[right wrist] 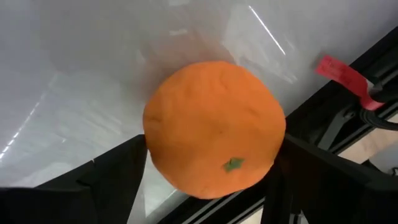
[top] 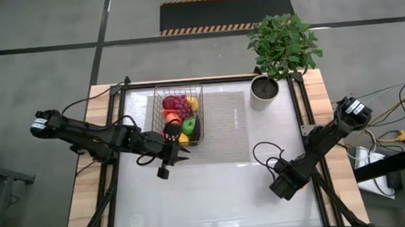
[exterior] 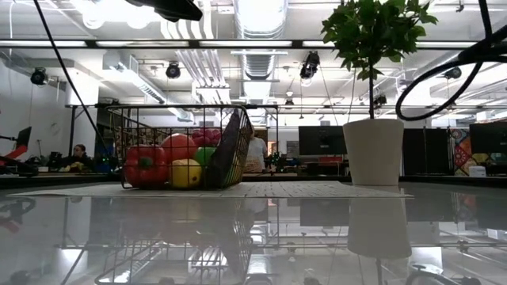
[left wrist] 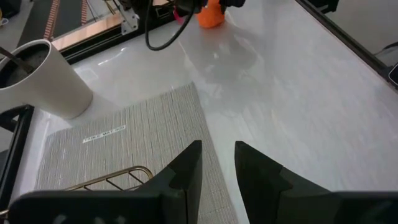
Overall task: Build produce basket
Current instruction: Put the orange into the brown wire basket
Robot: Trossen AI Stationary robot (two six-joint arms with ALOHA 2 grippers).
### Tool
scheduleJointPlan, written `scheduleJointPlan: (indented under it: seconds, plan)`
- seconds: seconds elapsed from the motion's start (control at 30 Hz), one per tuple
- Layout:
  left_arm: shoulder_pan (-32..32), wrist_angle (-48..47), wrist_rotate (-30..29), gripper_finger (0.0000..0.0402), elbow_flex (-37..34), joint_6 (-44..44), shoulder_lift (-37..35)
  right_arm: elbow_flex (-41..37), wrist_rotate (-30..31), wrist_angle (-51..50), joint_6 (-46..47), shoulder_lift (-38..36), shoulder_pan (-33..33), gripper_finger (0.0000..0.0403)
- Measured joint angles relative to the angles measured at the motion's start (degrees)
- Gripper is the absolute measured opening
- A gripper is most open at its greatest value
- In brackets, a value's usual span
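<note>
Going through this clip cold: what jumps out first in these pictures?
The wire basket at the table's back left, already heaped with bright fruit and vegetables, draws the eye first, with the left gripper beside its near edge. Next comes the orange, filling the right wrist view between the right gripper's open fingers at the table's front right. The leafy potted plant stands at the back right corner.

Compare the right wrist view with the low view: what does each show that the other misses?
Only the right wrist view shows the orange, sitting between the right gripper and its open fingers on the white table. Only the low view shows the basket holding a red pepper and a lemon, plus the potted plant. Both show the glossy tabletop.
</note>
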Motion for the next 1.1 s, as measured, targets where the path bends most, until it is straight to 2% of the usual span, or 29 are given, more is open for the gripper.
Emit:
scheduleJointPlan:
  seconds: [0.17,0.4,0.57,0.67,0.83,0.97,1.1]
  plan:
    - [0.0,0.5,0.0,0.0078,0.0,0.0,0.0,-0.4,0.2,0.4,-0.9,0.0,0.1,0.0321]
    - [0.0,0.8,0.0,0.0078,0.0,0.0,0.0,-0.4,0.4,0.6,-1.3,0.0,0.1,0.0258]
    - [0.0,0.9,0.0,0.0078,0.0,0.0,0.0,-0.4,1.8,1.3,-1.2,-1.6,0.0,0.0261]
    - [0.0,1.4,-0.1,0.0078,0.0,-0.1,0.0,0.9,8.1,2.4,-1.4,-3.5,-0.6,0.0273]
    - [0.0,4.1,-0.2,0.0078,0.0,-0.1,0.0,3.0,24.0,9.9,-3.8,-7.5,-2.6,0.0273]
    - [0.0,6.1,-0.2,0.0078,0.0,0.0,0.0,3.0,38.1,21.1,-13.4,-9.8,-4.0,0.0269]
    - [0.0,7.4,-0.2,0.0078,-0.1,-0.1,0.0,2.9,46.8,30.0,-26.1,-10.2,-6.0,0.0269]
